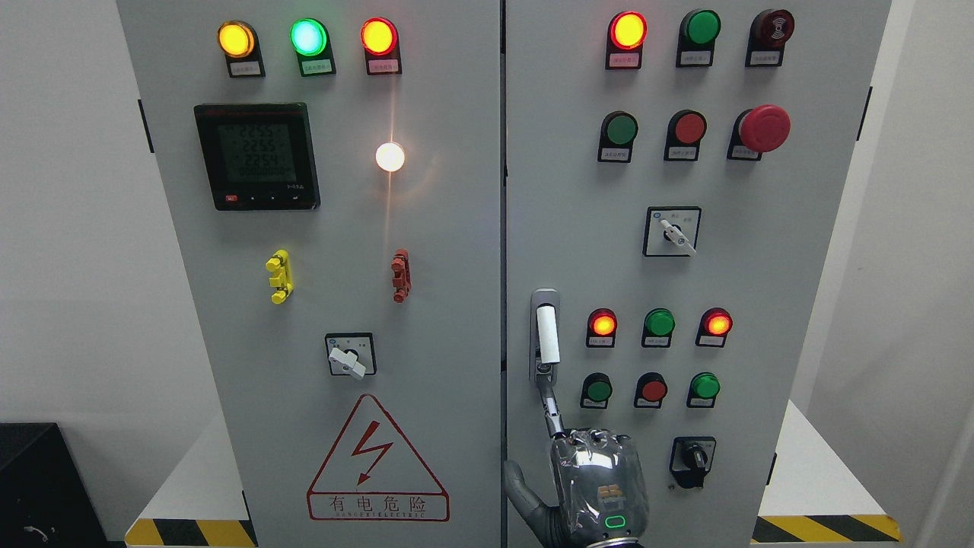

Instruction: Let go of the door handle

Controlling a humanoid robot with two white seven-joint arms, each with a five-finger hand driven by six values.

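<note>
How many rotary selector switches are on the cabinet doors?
3: a white-knobbed switch low on the left door, a second white-knobbed switch mid-height on the right door, a black-knobbed switch near its bottom. None seems hidden.

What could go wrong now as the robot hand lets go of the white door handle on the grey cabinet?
1. The silver robot hand has one finger extended up at the base of the white door handle; it could snag while pulling back.
2. The green round button and red round button sit just right of the finger, so a sideways drift might press one.
3. The black rotary switch lies beside the hand and could be knocked.
</note>
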